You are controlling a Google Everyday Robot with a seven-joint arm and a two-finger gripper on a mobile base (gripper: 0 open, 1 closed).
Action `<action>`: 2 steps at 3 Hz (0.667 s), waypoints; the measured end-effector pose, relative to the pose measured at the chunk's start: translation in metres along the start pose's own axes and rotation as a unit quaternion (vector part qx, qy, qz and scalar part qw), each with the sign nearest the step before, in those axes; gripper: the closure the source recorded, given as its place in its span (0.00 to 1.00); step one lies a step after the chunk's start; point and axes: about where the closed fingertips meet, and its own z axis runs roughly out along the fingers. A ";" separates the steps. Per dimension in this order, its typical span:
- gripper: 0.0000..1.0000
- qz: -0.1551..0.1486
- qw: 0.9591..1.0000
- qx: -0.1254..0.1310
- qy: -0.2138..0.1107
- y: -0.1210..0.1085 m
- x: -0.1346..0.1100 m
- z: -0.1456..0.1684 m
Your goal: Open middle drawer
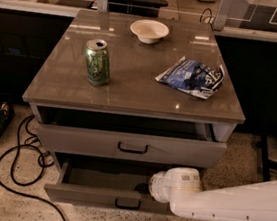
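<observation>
Below, middle drawer (92,196) stands pulled out | gripper (144,188) just inside its right front, open or closed cannot be told | can (97,62), bowl (149,31), bag (192,77) on surface (131,84).

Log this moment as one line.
middle drawer: pulled out | pincer: inside it, near its front, right of centre | top drawer: partly out

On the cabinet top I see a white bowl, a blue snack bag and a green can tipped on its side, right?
Not quite: the camera view shows the green can standing upright. The white bowl and blue snack bag are on the cabinet top as you say. The claw is lower down, at the pulled-out middle drawer.
</observation>
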 end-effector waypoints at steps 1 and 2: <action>1.00 0.006 1.000 -0.016 0.006 0.005 0.007 0.020; 1.00 0.006 1.000 -0.025 0.014 0.006 0.014 0.032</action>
